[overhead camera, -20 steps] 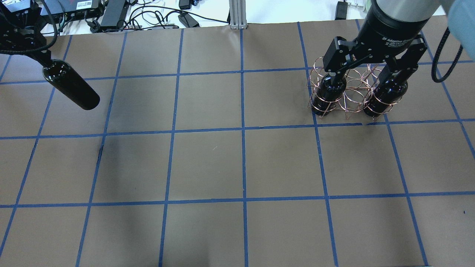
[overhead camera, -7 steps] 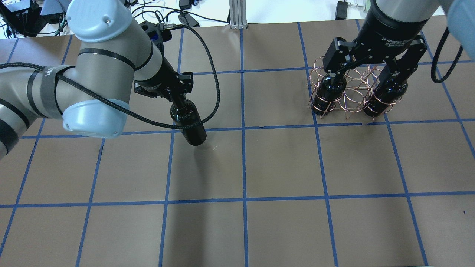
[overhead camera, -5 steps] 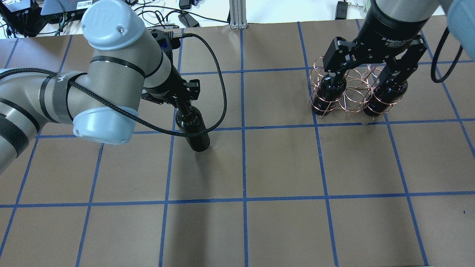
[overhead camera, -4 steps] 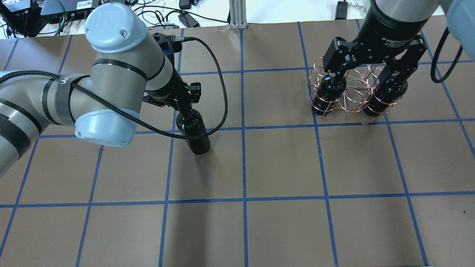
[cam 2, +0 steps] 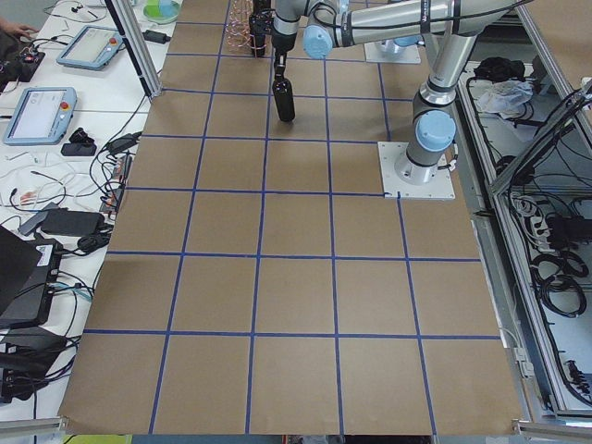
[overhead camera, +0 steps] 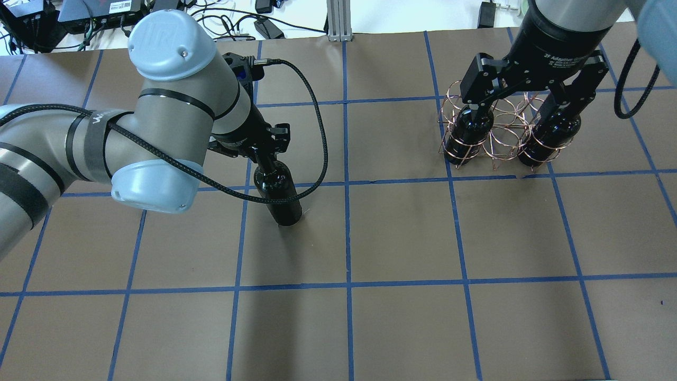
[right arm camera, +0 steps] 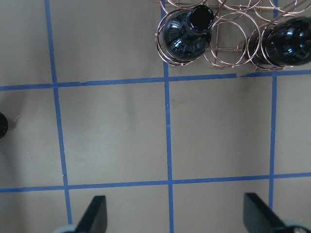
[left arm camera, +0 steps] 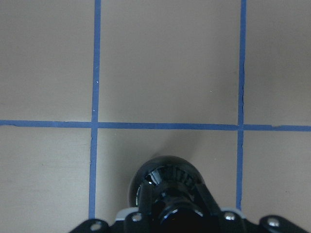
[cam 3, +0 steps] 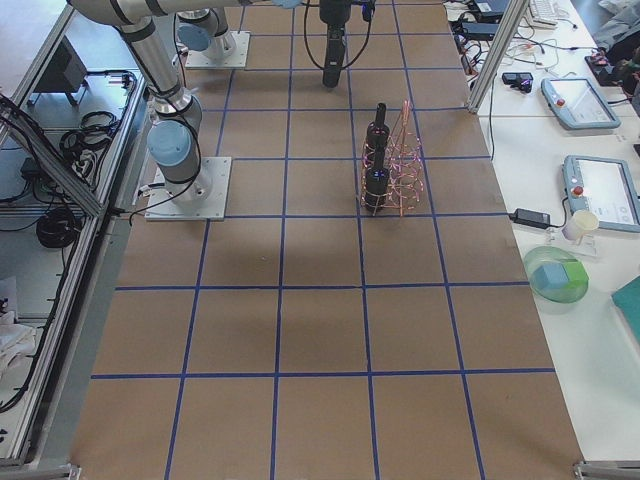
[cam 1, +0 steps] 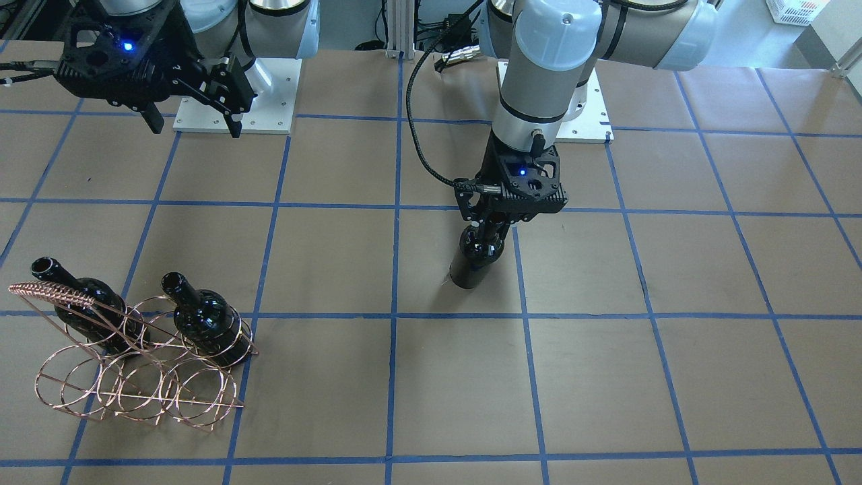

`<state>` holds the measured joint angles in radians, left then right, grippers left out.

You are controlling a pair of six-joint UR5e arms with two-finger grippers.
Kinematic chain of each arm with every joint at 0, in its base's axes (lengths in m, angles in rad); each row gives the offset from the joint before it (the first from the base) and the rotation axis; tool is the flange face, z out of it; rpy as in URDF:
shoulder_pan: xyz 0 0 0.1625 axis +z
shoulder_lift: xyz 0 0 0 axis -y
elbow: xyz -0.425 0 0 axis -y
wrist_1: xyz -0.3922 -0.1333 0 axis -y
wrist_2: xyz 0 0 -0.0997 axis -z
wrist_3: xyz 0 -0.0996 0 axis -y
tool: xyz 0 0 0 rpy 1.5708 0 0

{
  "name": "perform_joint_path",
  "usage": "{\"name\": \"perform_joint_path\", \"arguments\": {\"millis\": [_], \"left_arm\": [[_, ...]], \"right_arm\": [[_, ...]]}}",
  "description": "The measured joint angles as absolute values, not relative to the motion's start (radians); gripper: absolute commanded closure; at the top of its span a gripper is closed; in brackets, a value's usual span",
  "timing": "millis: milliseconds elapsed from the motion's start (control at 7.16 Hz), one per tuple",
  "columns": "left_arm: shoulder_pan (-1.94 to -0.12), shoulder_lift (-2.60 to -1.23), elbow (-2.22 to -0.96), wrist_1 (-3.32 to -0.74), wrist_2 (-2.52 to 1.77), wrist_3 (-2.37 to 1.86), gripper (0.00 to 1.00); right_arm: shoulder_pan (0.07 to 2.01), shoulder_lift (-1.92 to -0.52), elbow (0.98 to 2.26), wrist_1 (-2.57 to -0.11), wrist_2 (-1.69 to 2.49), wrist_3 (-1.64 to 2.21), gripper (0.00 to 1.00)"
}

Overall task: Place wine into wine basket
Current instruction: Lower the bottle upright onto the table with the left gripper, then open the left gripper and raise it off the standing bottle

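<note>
My left gripper (overhead camera: 266, 157) is shut on the neck of a glossy black wine bottle (overhead camera: 280, 193) and holds it nearly upright near the table's middle. Its base is at or just above the paper; I cannot tell which. The bottle also shows in the front view (cam 1: 473, 261) and in the left wrist view (left arm camera: 165, 187). The copper wire wine basket (overhead camera: 500, 138) stands at the right with a bottle in each end hoop (overhead camera: 468, 132) (overhead camera: 550, 135); the middle hoop holds none. My right gripper (overhead camera: 521, 103) is open and empty, high above bare table on my side of the basket.
The table (overhead camera: 402, 233) is brown paper with a blue tape grid. Cables and power bricks (overhead camera: 211, 21) lie beyond its far edge. The arm base plates (cam 1: 236, 94) sit on the robot's side.
My left arm has carried the bottle from the far left edge to the table's middle, turned it from slanted to nearly upright and brought it lower. The right arm and the basket have not moved.
</note>
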<state>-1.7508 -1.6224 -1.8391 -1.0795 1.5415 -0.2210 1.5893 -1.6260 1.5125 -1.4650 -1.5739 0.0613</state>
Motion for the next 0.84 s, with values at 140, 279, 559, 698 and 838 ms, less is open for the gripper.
{"name": "perform_joint_path", "arguments": {"millis": [140,279,559,698,838], "left_arm": [[-1.751,-1.622,-1.839,-1.101,1.539,-0.220,0.55],[-1.752,-1.622,-1.838,-1.125,1.538,-0.221,0.47],[-1.752,-1.621,-1.837,-1.156,1.536,-0.221,0.00],[-1.753,-1.619,-1.833,-1.163,1.534,-0.222,0.00],[-1.753,-1.611,-1.818,-1.191,1.532,-0.227,0.00]], "right_arm": [[1.589,-1.626,1.512,-1.465,-1.574,0.061,0.00],[1.590,-1.626,1.512,-1.464,-1.574,0.061,0.00],[1.590,-1.626,1.513,-1.466,-1.575,0.061,0.00],[1.591,-1.626,1.512,-1.466,-1.574,0.061,0.00],[1.591,-1.626,1.513,-1.467,-1.573,0.061,0.00]]}}
